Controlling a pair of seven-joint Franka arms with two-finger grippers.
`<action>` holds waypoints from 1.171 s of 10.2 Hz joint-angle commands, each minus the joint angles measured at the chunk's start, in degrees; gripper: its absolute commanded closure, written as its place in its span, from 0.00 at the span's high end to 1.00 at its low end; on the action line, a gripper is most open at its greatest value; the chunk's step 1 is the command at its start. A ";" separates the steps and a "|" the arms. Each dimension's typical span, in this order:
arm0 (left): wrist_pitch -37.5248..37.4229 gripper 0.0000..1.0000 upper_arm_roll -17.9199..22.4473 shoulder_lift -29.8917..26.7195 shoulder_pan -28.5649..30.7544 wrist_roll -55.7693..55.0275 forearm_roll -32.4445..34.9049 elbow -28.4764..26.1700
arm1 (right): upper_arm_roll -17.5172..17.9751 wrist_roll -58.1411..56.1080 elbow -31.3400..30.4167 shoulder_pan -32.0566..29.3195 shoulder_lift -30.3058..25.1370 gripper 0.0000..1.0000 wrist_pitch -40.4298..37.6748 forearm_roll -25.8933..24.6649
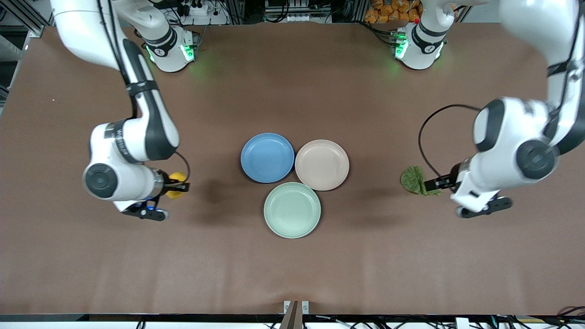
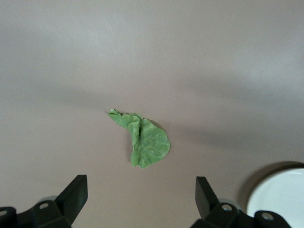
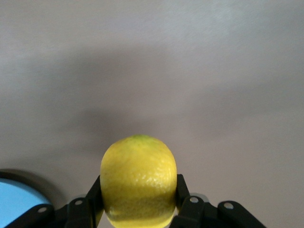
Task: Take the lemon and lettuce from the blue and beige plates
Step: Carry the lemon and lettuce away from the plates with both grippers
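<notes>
My right gripper [image 1: 177, 186] is shut on the yellow lemon [image 1: 176, 179] and holds it over the bare table toward the right arm's end. In the right wrist view the lemon [image 3: 137, 178] sits between the black fingers [image 3: 93, 194]. The green wrinkled lettuce [image 1: 413, 179] lies flat on the table toward the left arm's end. My left gripper [image 1: 434, 183] is open and empty high above it. In the left wrist view the lettuce [image 2: 146, 140] lies apart from my wide-spread fingers [image 2: 76, 192]. The blue plate [image 1: 267, 157] and the beige plate [image 1: 322, 164] stand side by side mid-table, both empty.
A pale mint-green plate [image 1: 292, 210], also empty, touches both plates and is nearer to the front camera. A blue plate rim [image 3: 14, 199] shows in the right wrist view and a pale plate rim [image 2: 280, 197] in the left wrist view. Brown tabletop lies all around.
</notes>
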 commanded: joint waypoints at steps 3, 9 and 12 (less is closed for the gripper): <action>-2.53 1.00 -0.18 -12.86 0.15 1.13 1.27 -0.22 | 0.77 -13.83 0.08 -7.60 2.05 0.00 4.86 -2.52; -7.98 1.00 -0.09 -20.70 0.15 3.24 0.75 -0.13 | 0.77 -29.41 -0.44 -14.11 6.45 0.00 13.75 -3.14; -7.98 1.00 -2.19 -20.44 4.10 3.24 0.48 1.36 | 0.77 -29.41 -1.41 -14.20 6.45 1.00 13.67 -2.96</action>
